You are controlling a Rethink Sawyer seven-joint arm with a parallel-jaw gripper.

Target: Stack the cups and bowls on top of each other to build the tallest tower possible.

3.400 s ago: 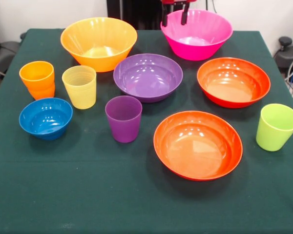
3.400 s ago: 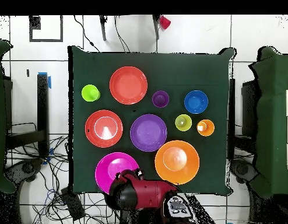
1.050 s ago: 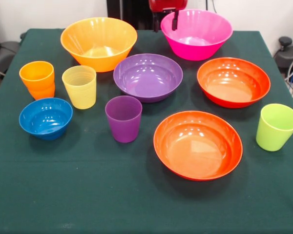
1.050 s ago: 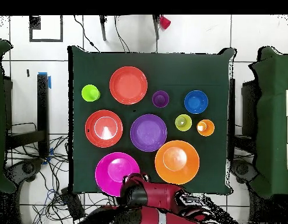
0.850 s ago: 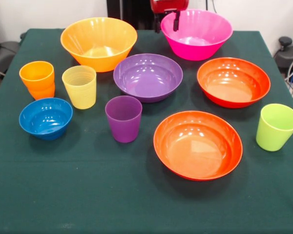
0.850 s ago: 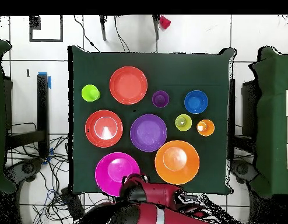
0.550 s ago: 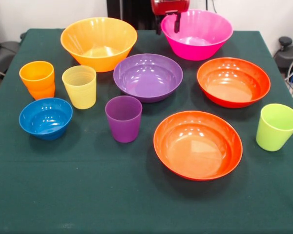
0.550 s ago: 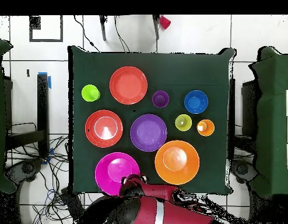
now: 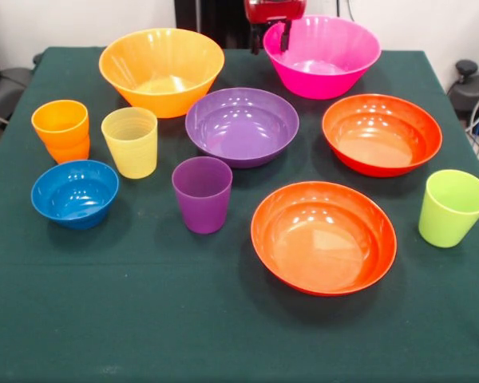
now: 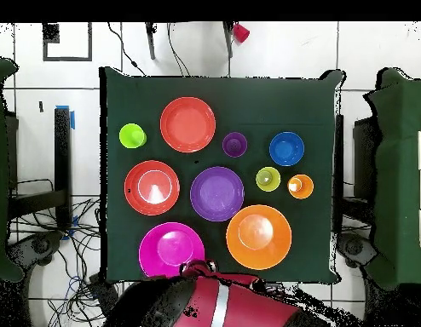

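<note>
Nothing on the tabletop has shifted since the earlier frames; only the arm has swung, its red body now lying across the bottom of the overhead view, while the pincer has edged a little leftward at the pink bowl's far-left rim. No tower exists yet: every piece stands alone on the green cloth.

Taking the wide purple bowl as the dial's centre in the front view, the pink bowl sits at one o'clock, the yellow-orange bowl at eleven, one red-orange bowl at three and the other at five. The purple cup stands at seven, the yellow cup at nine with the orange cup beyond it, the blue bowl at eight and the lime green cup far out at four.

Two dark fingers hang wide apart at the top edge, holding nothing.

Judging from here, the risk is a pinch on the glossy, sloping pink wall: the bowl could squirt free or tip, and, sitting close to the far edge, slide off.
</note>
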